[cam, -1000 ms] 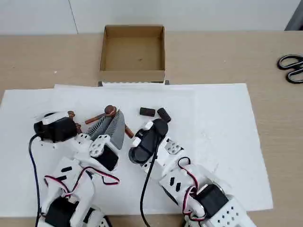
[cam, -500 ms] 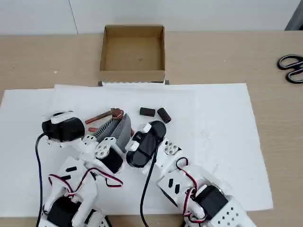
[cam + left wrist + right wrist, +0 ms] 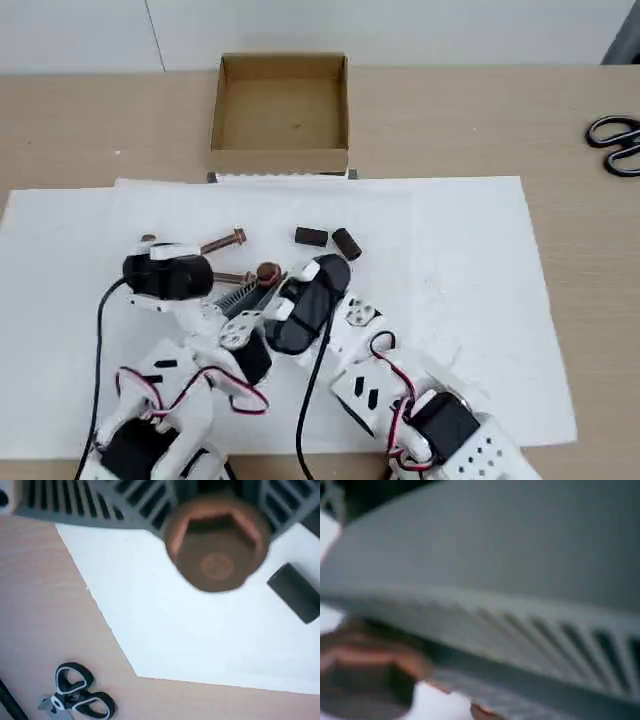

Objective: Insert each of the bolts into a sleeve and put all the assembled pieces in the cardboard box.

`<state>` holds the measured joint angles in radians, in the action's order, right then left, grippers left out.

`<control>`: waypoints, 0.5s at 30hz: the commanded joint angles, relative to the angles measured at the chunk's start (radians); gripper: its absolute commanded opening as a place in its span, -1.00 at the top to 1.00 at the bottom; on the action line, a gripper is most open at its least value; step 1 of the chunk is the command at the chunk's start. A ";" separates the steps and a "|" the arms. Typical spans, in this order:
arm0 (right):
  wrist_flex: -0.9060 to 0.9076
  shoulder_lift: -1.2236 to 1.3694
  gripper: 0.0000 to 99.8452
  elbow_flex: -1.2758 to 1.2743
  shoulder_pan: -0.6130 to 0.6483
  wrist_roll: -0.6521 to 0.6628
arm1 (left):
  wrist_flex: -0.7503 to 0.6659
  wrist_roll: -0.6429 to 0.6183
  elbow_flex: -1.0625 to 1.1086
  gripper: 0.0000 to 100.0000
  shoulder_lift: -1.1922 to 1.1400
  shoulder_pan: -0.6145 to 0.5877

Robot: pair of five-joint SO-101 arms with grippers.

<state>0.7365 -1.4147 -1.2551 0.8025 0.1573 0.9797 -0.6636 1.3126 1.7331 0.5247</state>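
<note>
Over white paper (image 3: 450, 260) on the counter (image 3: 480, 120), the left gripper (image 3: 262, 282) hovers, its fingers (image 3: 125, 505) clenched on a brown bolt (image 3: 267, 271).

A brown bolt (image 3: 225, 240) lies beside two dark sleeves (image 3: 311, 237), short of the empty cardboard box (image 3: 280, 160).

Scissors (image 3: 614, 144), black handles, flat on tan table (image 3: 450, 120), well apart from left gripper (image 3: 268, 280), far off toward the right arm's side. White paper (image 3: 450, 260) under the gripper, reaching well past it on both sides. Pale wall (image 3: 400, 30) beyond the table.
</note>
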 commanded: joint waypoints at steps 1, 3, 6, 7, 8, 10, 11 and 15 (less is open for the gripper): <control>-0.045 -0.018 0.99 0.015 0.002 0.009 | 0.075 -0.005 -0.002 0.99 0.000 0.035; -0.045 -0.018 0.99 0.015 0.001 0.009 | 0.101 0.014 -0.002 0.99 0.000 0.035; -0.045 -0.018 0.99 0.015 0.001 0.009 | 0.101 0.052 -0.002 0.92 0.000 0.029; -0.045 -0.018 0.99 0.014 0.001 0.009 | 0.101 0.063 -0.002 0.84 0.000 0.029; -0.045 -0.018 0.99 0.014 0.001 0.009 | 0.101 0.071 -0.002 0.72 -0.002 0.029; -0.045 -0.018 0.99 0.014 0.001 0.009 | 0.104 0.094 -0.002 0.48 -0.003 0.029; -0.044 -0.018 0.99 0.014 -0.001 0.009 | 0.106 0.112 -0.002 0.39 -0.003 0.029; -0.039 -0.018 0.99 0.011 -0.001 0.009 | 0.104 0.166 -0.018 0.39 -0.002 0.014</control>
<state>0.7380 -1.4101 -1.2658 0.8009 0.1573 1.0595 -0.5286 1.3050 1.7377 0.5324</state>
